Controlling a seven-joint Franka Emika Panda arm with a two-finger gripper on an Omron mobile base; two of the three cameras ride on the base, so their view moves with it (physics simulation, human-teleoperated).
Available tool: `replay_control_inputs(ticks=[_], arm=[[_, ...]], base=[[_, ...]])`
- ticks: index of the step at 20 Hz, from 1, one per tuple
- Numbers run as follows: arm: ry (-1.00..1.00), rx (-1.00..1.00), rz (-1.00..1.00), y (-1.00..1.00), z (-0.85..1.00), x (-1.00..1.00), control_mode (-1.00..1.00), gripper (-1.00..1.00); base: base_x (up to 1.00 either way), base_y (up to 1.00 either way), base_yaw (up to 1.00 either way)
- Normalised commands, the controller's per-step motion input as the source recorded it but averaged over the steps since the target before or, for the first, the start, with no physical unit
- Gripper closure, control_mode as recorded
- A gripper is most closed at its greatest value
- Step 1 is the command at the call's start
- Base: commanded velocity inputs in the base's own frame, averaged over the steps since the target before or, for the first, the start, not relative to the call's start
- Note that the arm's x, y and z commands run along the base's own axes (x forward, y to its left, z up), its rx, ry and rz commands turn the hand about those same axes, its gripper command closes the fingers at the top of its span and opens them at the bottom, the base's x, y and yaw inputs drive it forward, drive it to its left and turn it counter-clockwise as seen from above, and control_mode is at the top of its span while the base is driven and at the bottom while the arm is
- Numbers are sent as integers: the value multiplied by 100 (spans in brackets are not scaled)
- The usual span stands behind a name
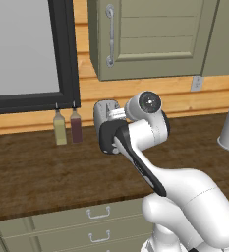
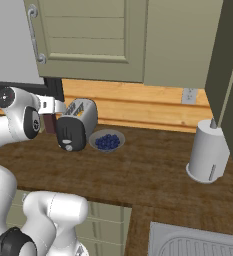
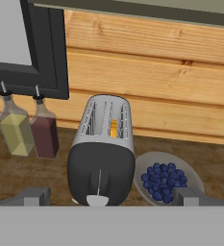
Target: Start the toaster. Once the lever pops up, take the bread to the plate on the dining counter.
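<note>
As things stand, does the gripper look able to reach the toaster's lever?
Probably yes: the open gripper faces the toaster end-on, its lever sits between the fingertips, and nothing lies between.

The wooden worktop [image 2: 153, 175] is carrying the toaster [image 3: 102, 153], a grey bowl of blueberries [image 3: 167, 178] sitting just beside it, two small bottles [image 3: 29, 129] standing together — and a white paper-towel roll [image 2: 207, 152] well apart.

This is a home kitchen: a brown wood-grain worktop [image 2: 153, 175] over pale drawers [image 1: 62, 226], grey-green wall cupboards [image 2: 88, 40] at twelve o'clock, a small silver two-slot toaster [image 3: 104, 149], and a steel sink [image 2: 198, 242] at five o'clock.
</note>
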Motion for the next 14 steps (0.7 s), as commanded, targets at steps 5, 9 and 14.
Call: replay_control_inputs(ticks=[5, 9, 14], arm=[[0, 0, 0, 0, 0, 0, -100, -100], [0, 0, 0, 0, 0, 0, -100, -100], [0, 0, 0, 0, 0, 0, -100, -100]], base=[[0, 0, 0], [0, 0, 0], [0, 0, 0]])
